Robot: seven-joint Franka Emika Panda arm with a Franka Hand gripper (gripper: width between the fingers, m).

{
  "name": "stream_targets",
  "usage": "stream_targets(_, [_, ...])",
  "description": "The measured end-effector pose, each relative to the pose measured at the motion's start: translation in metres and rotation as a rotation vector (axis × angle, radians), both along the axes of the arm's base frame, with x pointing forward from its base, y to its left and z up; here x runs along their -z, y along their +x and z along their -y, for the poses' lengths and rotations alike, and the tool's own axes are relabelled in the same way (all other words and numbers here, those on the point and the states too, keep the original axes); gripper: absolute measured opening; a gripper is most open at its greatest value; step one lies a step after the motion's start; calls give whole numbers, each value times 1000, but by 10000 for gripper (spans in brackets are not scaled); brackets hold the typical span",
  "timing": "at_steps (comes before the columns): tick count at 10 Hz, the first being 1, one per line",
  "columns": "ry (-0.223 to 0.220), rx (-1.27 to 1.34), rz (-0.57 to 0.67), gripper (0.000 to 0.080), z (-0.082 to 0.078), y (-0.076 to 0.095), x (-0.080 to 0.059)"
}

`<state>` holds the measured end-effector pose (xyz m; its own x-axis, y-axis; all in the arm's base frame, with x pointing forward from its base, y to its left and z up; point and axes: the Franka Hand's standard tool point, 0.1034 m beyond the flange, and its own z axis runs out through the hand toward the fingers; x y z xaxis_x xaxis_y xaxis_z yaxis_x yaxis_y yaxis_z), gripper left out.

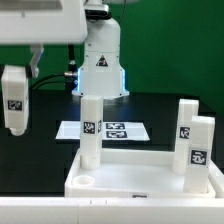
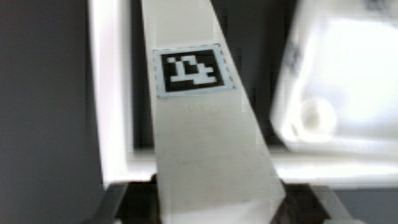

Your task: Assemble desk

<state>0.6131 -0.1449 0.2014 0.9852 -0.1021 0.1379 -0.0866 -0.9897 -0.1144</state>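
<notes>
The desk top (image 1: 150, 182) lies at the front, a flat white slab with a round socket (image 1: 85, 182) at its near corner. Three white tagged legs stand upright on it: one (image 1: 91, 130) toward the exterior view's left, two (image 1: 187, 122) (image 1: 201, 148) at its right. A fourth leg (image 1: 14, 100) hangs in the air off the slab, at the exterior view's far left. My gripper (image 1: 22, 67) is shut on its upper end. In the wrist view this leg (image 2: 196, 120) runs away from my gripper (image 2: 196, 200), its tag facing the camera. The desk top (image 2: 338, 80) lies beside it.
The marker board (image 1: 118, 130) lies flat on the black table behind the desk top. The robot's base (image 1: 100, 65) stands at the back centre. A green wall closes the back.
</notes>
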Motion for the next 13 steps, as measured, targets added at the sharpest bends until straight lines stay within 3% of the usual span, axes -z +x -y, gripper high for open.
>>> stream_targets(2, [0, 66, 110, 291, 1, 15, -24])
stream_targets(3, [-54, 58, 182, 291, 9, 12, -19])
stream_targets(6, [-57, 71, 184, 291, 9, 9, -12])
stream_targets(8, [-49, 114, 225, 291, -11, 5, 24])
stream_targets(9, [-20, 128, 242, 291, -30, 9, 27])
stream_targets(10, [23, 163, 248, 291, -53, 16, 14])
stream_targets(11, [55, 182, 243, 291, -65, 21, -6])
stream_targets(13, [44, 177, 246, 291, -59, 20, -4])
